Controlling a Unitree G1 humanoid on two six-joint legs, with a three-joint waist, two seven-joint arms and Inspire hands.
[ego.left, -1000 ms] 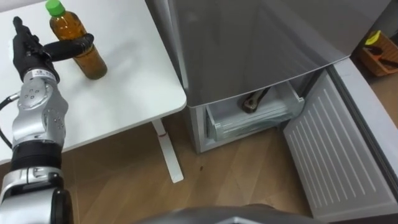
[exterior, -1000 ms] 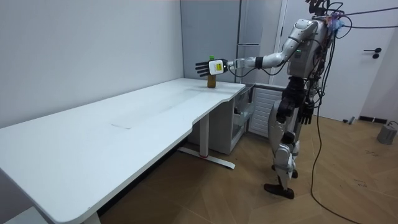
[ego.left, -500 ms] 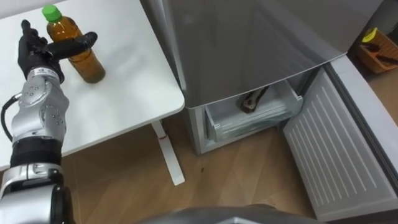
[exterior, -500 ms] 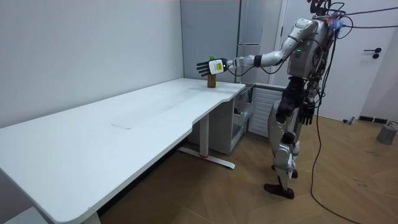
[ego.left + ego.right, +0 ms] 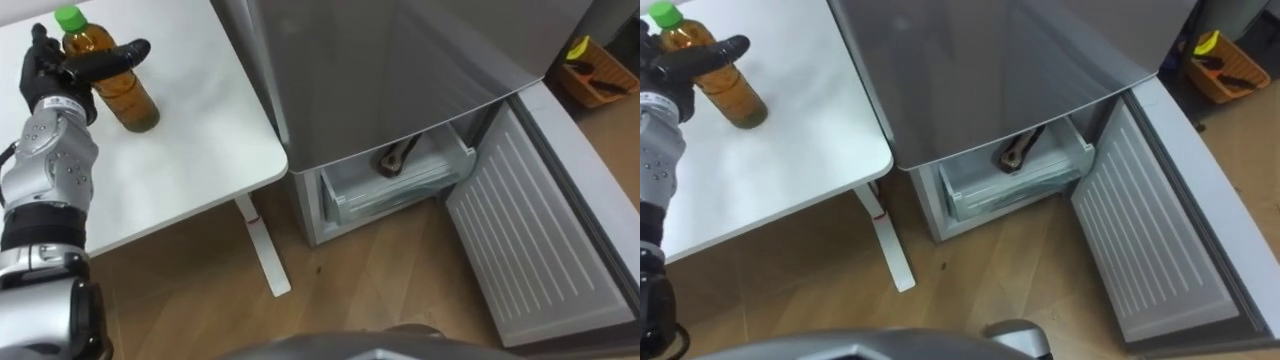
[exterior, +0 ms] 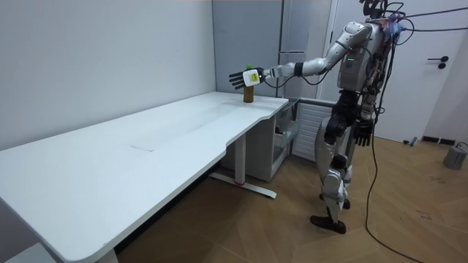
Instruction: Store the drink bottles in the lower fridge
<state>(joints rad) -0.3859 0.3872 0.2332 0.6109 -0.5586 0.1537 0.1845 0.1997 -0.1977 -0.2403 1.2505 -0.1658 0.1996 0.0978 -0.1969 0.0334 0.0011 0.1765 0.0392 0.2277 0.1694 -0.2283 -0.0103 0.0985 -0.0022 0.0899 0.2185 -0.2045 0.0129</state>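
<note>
One bottle of amber tea, green-capped, stands upright on the white table. In the left eye view the robot's left hand is up against it. The thumb lies across the bottle's front and the fingers rise straight behind it, apart and not closed round it, so I'd judge the grip is being set rather than made. Well apart from the fingers, to their right and lower, the fridge has its lower door swung wide. That leaves a clear drawer exposed, ready to take the drink. Something dark lies in it that I can't make out.

In the room view, the robot stands by the table's end before the open fridge, left arm stretched level so the hand meets the bottle side-on. Its right hand hangs by the hip.

The right eye view agrees: the bottle sits between thumb and fingers, base on the table.
</note>
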